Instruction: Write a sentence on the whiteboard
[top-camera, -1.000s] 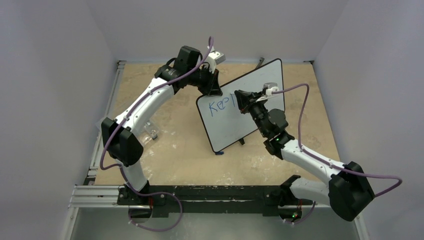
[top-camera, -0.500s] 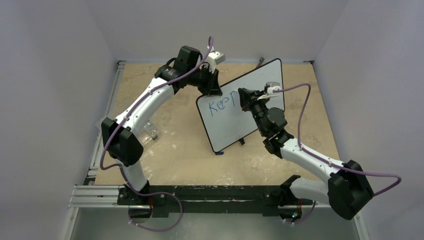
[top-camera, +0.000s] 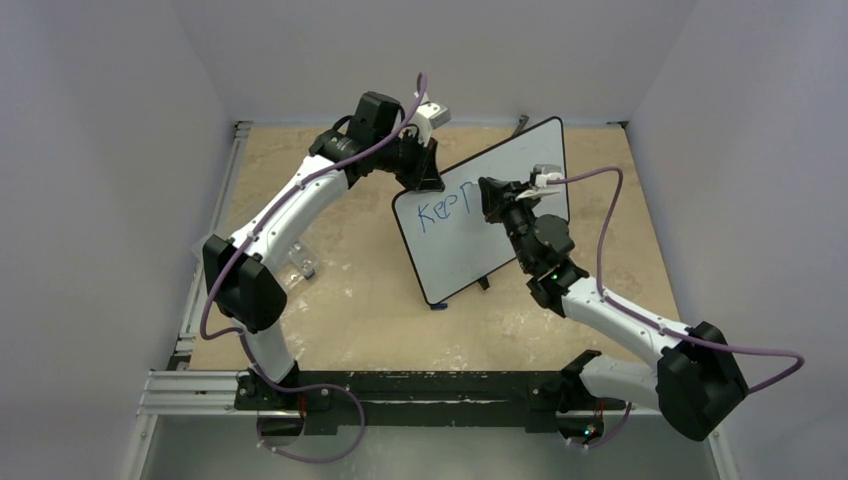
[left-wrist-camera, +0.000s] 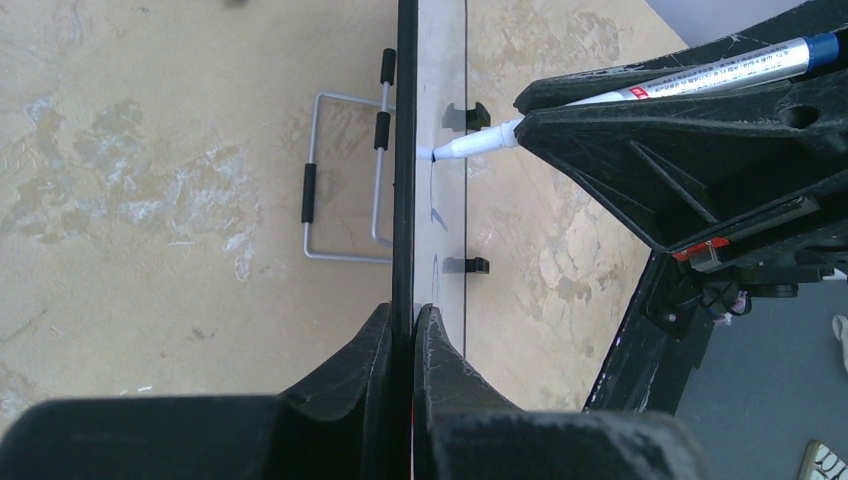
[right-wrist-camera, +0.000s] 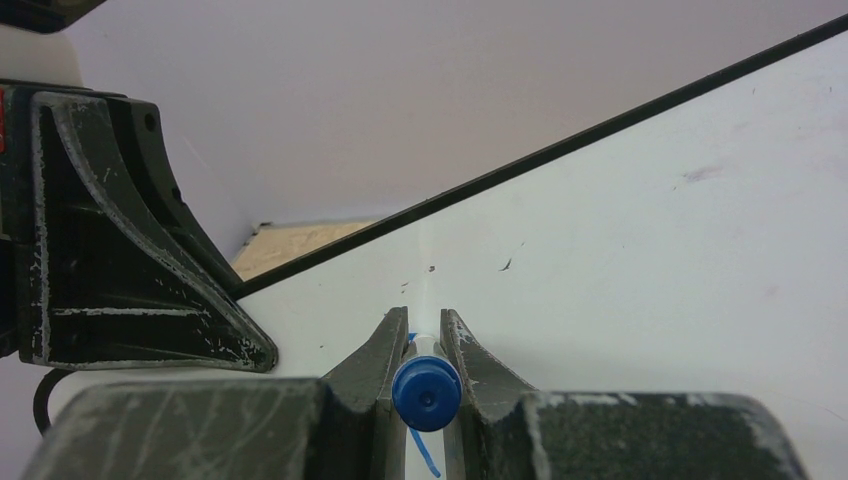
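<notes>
1. Left hand (left-wrist-camera: 403, 325) is pinching shut on the whiteboard (top-camera: 465, 255) rim, steadying it propped on the desk (top-camera: 340, 290).
2. Right hand (right-wrist-camera: 424, 330) is clamping the marker (left-wrist-camera: 680, 82), its tip touching beside the sentence (top-camera: 443, 208).
3. Excess push is risking a twisted board and smeared letters.

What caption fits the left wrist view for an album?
Left gripper clamps the white black-rimmed whiteboard edge-on while the right gripper touches a blue-ended white marker to it.
</notes>
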